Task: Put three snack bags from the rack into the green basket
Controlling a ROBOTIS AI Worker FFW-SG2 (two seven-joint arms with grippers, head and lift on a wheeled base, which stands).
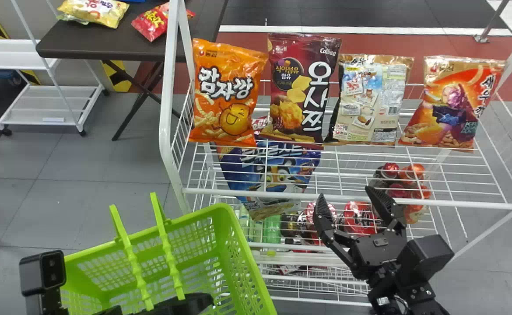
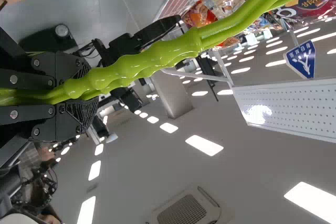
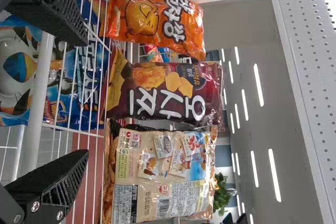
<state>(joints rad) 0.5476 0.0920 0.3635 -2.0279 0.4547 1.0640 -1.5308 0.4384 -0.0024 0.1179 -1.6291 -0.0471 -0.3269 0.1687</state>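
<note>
From the head view I'm seeing the green basket [image 1: 249,262] standing at the rack's [image 1: 348,199] near left corner, its two handles [image 1: 168,253] rising across the opening and partly getting in the way of it. The left gripper [image 1: 190,302] is holding those handles low down, and the left wrist view is showing the grasp close up, its fingers [image 2: 81,116] clenched around the green plastic. The right gripper [image 1: 344,193] is hovering by the rack's front rail, fingers spread well apart with nothing between them. Four snack bags are standing in a row on the upper shelf: orange [image 1: 227,94], dark red [image 1: 302,89], beige [image 1: 367,100] and, at the right end, red-orange [image 1: 455,103]. The right wrist view is giving a nearer look at the first three, the beige one turning its printed back outward, and a green plant [image 3: 223,195] is peeking out beyond it. A blue bag [image 1: 278,175] is leaning lower down, the upper shelf's wires crossing in front of it, with cans [image 1: 361,216] and bottles [image 1: 272,229] sitting below. Behind, more bags are lying on a dark table [image 1: 94,43] beside a white cart [image 1: 48,103], while the left wrist view is also catching ceiling lights [image 2: 205,145] and a perforated white panel [image 2: 294,108].
</note>
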